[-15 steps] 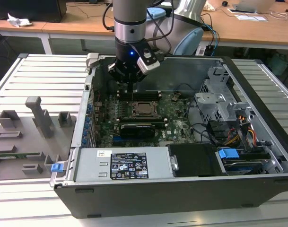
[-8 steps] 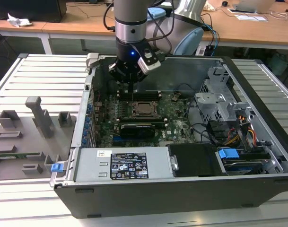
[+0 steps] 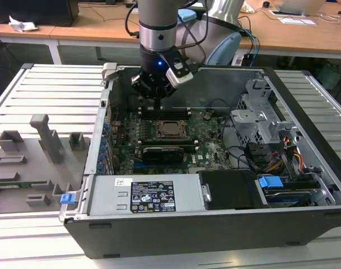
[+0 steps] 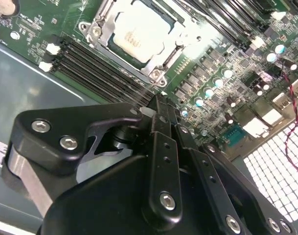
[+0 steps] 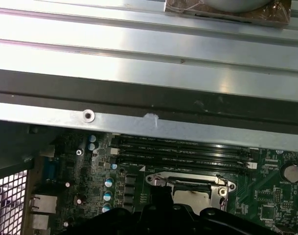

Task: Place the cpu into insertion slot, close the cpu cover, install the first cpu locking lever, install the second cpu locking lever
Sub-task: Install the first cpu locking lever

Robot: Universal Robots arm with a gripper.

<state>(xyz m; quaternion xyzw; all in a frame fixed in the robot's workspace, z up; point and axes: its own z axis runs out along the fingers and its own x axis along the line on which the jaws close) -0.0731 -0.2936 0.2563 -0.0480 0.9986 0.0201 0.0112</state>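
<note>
So, going left to right in the exterior view: there's a grey fixture tray (image 3: 30, 162) with printed holders out at about 9 o'clock on the slatted surface (image 3: 52, 84), then the open PC case (image 3: 215, 224), and the motherboard (image 3: 204, 134) in the middle of it. The cpu (image 3: 171, 129) is already sitting in the insertion slot (image 3: 171, 121), dead centre of the board, and in the second wrist view you can see its pale metal top (image 4: 134, 36) framed by the cpu cover (image 4: 107, 22), which looks folded down over it. The gripper (image 3: 159, 96) hangs just above the memory slots (image 3: 164, 112) at roughly 12 o'clock from the socket, holding nothing; its fingers (image 4: 161, 110) look pressed together. My take on handling: the chip is light, stiff and slick on top, and the socket contacts under it are super fragile, so grab only the outer edges and never push down hard or slide it.
</note>
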